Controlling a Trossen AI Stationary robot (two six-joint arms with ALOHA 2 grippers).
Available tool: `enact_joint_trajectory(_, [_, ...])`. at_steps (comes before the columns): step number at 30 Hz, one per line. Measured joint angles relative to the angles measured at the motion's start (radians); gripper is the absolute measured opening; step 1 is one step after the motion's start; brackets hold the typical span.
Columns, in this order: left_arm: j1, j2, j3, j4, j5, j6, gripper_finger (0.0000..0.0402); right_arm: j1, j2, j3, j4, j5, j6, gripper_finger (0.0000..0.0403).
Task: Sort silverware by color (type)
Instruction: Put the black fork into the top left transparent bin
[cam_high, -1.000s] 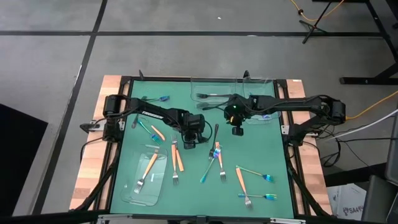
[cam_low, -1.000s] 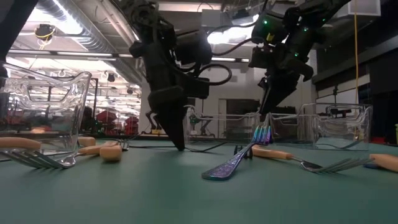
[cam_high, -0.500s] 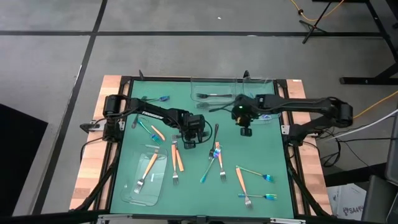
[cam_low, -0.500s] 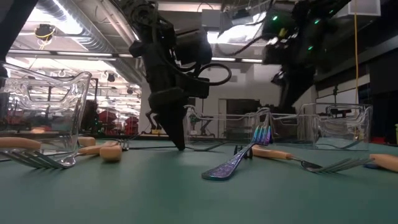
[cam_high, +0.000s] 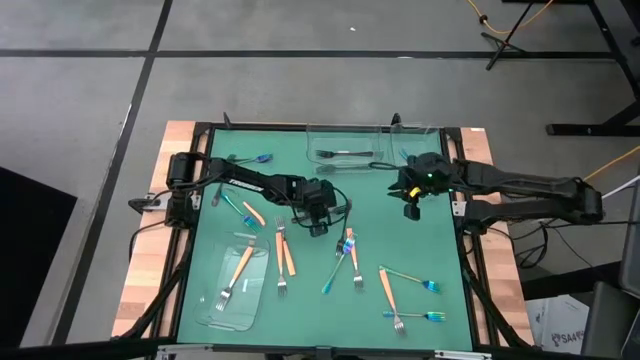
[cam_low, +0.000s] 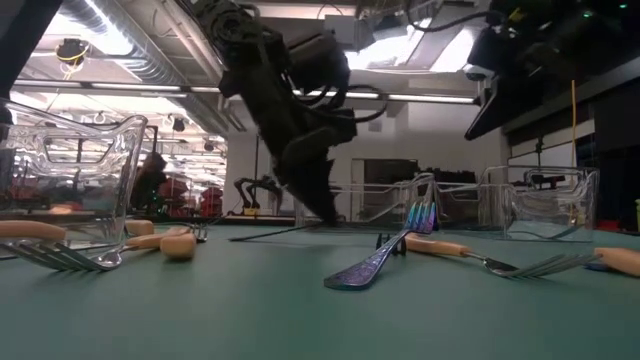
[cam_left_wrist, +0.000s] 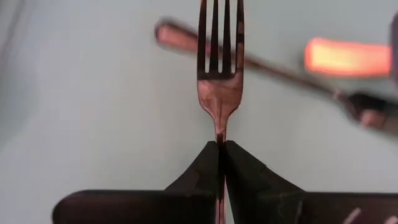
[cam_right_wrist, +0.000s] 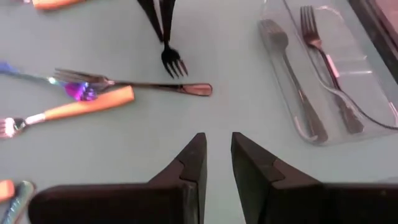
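Observation:
My left gripper is mid-table, shut on a black fork whose tines stick out past the fingertips. My right gripper hangs above the mat near the right edge, open with nothing between its fingers. Another black fork and a silver one lie in a clear tray at the far edge. Orange-handled forks and iridescent forks lie loose on the green mat. One orange-handled fork sits in the near-left clear tray. My left gripper pinches the black fork between its two fingers at the top of the handle, just behind the head. The fingers slant down from the table's left and lie along the fork, whose handle runs back between them. I cannot tell whether the tines touch the mat.
An iridescent fork and an orange-handled fork lie crossed just beyond the held fork. More forks are scattered near the front right. A second clear tray stands at the far right corner.
My right gripper has drawn back from mid-table toward the right edge and risen. My left gripper has tipped to a flatter slant and shifted slightly toward the right, over the spot where the black fork lay.

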Motion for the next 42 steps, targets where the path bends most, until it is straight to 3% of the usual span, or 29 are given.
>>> enact_joint_trajectory(14, [0.0,0.0,0.0,0.231,0.002,-0.094,0.0011,0.0,-0.059,-0.01,0.004,0.009,0.055,0.0065])
enact_joint_trajectory(21, [0.0,0.0,0.0,0.35,-0.053,-0.15,0.0011,0.0,-0.078,-0.01,0.013,0.043,0.114,0.0065])
enact_joint_trajectory(30, [0.036,-0.001,0.001,0.584,-0.142,-0.251,0.0011,0.0,-0.108,-0.01,0.033,0.151,0.187,0.0065])
enact_joint_trajectory(42, [0.062,-0.002,0.001,0.963,-0.206,-0.26,0.0011,0.0,-0.104,-0.009,0.215,0.135,0.189,0.0065])
